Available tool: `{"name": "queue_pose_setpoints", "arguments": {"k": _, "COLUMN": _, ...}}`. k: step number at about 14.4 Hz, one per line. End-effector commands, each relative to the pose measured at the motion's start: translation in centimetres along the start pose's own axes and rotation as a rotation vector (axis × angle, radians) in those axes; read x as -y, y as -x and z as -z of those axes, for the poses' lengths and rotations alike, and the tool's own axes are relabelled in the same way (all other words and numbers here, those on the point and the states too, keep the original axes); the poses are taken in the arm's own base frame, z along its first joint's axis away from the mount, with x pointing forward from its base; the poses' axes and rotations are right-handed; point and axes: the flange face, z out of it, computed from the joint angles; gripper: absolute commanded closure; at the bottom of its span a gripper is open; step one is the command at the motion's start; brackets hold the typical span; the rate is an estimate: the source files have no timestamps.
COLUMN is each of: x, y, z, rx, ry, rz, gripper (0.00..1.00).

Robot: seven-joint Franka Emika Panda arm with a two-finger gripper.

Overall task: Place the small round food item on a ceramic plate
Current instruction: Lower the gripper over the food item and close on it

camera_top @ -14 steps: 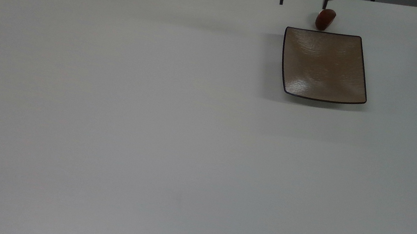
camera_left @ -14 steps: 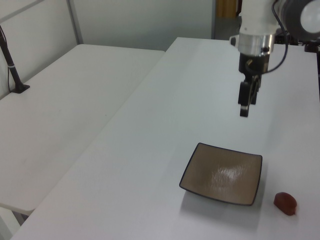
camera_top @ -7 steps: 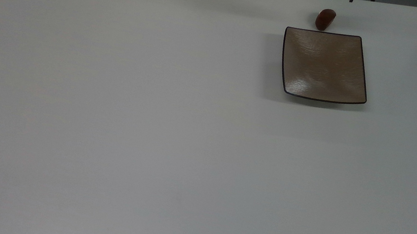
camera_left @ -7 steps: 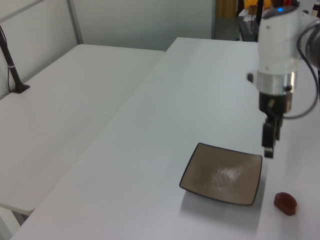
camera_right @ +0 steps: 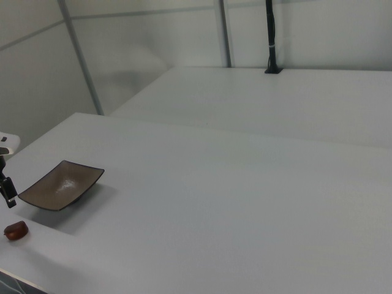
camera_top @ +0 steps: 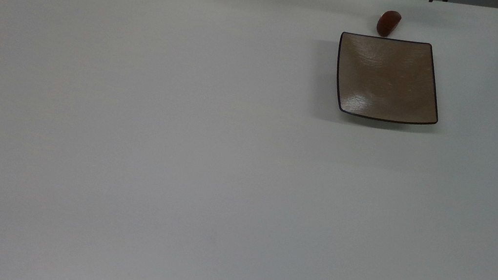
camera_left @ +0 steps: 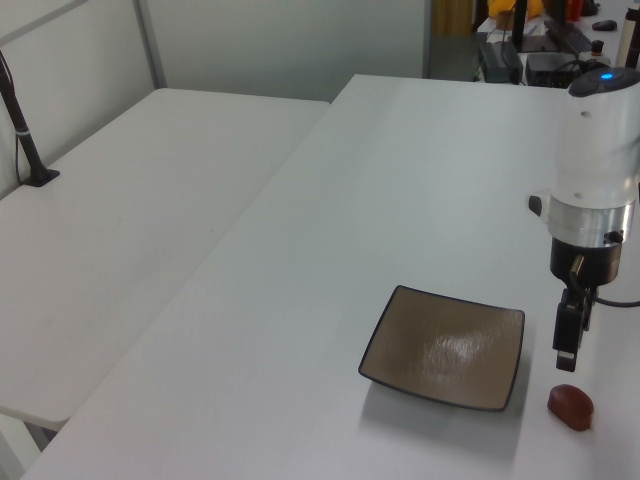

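I am the gripper (camera_left: 567,352), hanging above the table (camera_left: 330,200) just past the plate's (camera_left: 445,345) right edge in the left view, with my fingers pointing straight down. The jaws are seen edge-on, one finger behind the other, but they are fully open; nothing is held between them. The food item (camera_left: 571,407) lies on the bare table, off the plate, just beside that same right edge and apart from the rim. In the top view the food item (camera_top: 388,23) sits just above the plate's (camera_top: 386,79) upper edge, near its middle. The controlling relation is this: in the left view the food item lies directly below me and slightly toward the camera, with clear air between my fingertips and its top. Its long axis runs roughly square to the nearby plate edge in the top view, tilted slightly. Judgement: the next move is a short descent with a small shift outward from the plate, jaws closing across the short axis. The glossy, rounded surface may slip under an off-centre grip.
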Motion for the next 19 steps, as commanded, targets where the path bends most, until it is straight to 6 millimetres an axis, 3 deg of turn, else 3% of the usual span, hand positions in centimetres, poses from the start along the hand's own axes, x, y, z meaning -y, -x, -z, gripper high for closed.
{"name": "queue_pose_setpoints", "arguments": {"k": 1, "x": 0.4, "y": 0.9, "z": -2.5, "rx": -0.004, "ry": -0.045, "rz": -0.062, "gripper": 0.00}}
{"name": "queue_pose_setpoints", "arguments": {"k": 4, "x": 1.5, "y": 2.4, "z": -5.5, "rx": 0.032, "ry": -0.054, "rz": -0.064, "gripper": 0.00}}
{"name": "queue_pose_setpoints", "arguments": {"k": 6, "x": 1.3, "y": 2.1, "z": -6.8, "rx": 0.051, "ry": -0.056, "rz": -0.068, "gripper": 0.00}}
{"name": "queue_pose_setpoints", "arguments": {"k": 10, "x": 0.7, "y": 2.0, "z": -8.1, "rx": 0.046, "ry": -0.067, "rz": -0.078, "gripper": 0.00}}
{"name": "queue_pose_setpoints", "arguments": {"k": 16, "x": -0.9, "y": 0.0, "z": -8.7, "rx": 0.021, "ry": -0.077, "rz": -0.124, "gripper": 0.00}}
{"name": "queue_pose_setpoints", "arguments": {"k": 19, "x": -1.5, "y": 0.1, "z": -10.7, "rx": 0.025, "ry": -0.074, "rz": -0.119, "gripper": 0.00}}
